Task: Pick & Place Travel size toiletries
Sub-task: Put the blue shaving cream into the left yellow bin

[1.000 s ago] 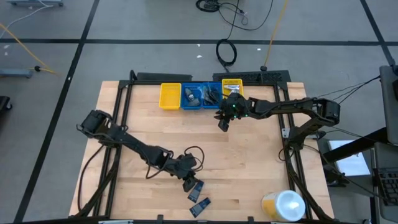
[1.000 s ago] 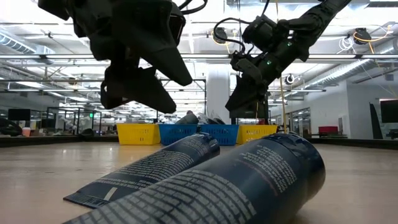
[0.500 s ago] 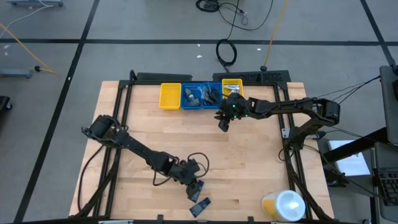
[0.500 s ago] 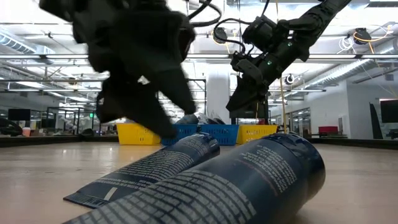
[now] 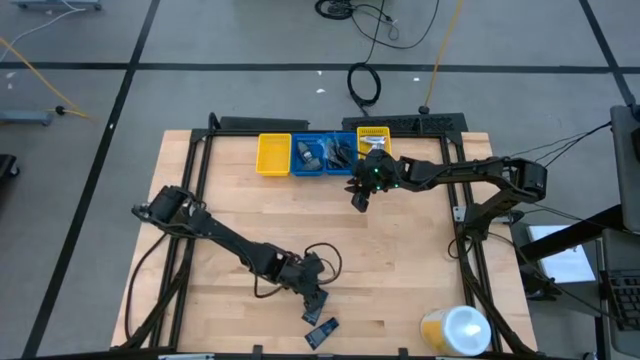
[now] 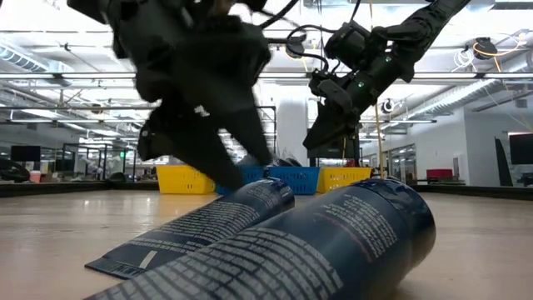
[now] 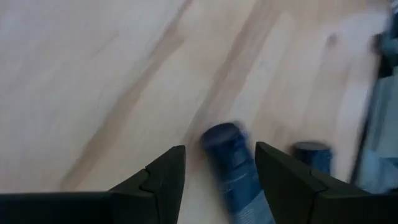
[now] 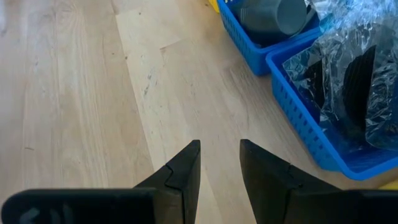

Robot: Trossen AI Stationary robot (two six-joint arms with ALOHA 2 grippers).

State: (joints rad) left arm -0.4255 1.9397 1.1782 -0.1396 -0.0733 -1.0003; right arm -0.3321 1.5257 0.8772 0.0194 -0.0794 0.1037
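Left gripper [image 5: 313, 296] has come down and toward the near edge over the last second: it was up off the wood, now it is low over the near-centre of the table [image 5: 230, 220], still moving down toward the first dark blue tube [image 5: 316, 305]. Left wrist view shows its fingers [image 7: 163, 177] apart with the tube's capped end [image 7: 224, 138] lying between them, not yet pinched. My reading: the approach is nearly done and the closing grasp is next, so the pick is starting and nothing has been lifted.

Second dark blue tube [image 5: 322, 333] lies just beside the first, nearer the table's edge. The low view shows the pair side by side, close to touching; contact cannot be confirmed.

Far side, left to right: one yellow bin [image 5: 273, 154], then two blue bins [image 5: 306, 168], then one more yellow bin [image 5: 374, 133]. The blue ones hold a dark grey bottle [image 8: 272, 14] and bagged black pieces [image 8: 360, 74]; the number of pieces cannot be told.

Right gripper [image 5: 359, 196] has not moved: hanging above the wood just near of the bins, fingers [image 8: 183, 171] apart and empty.

Near-right corner: one large yellow container with white lid [image 5: 456, 329], untouched.

Count: two tubes loose on the table, four bins, one large container.
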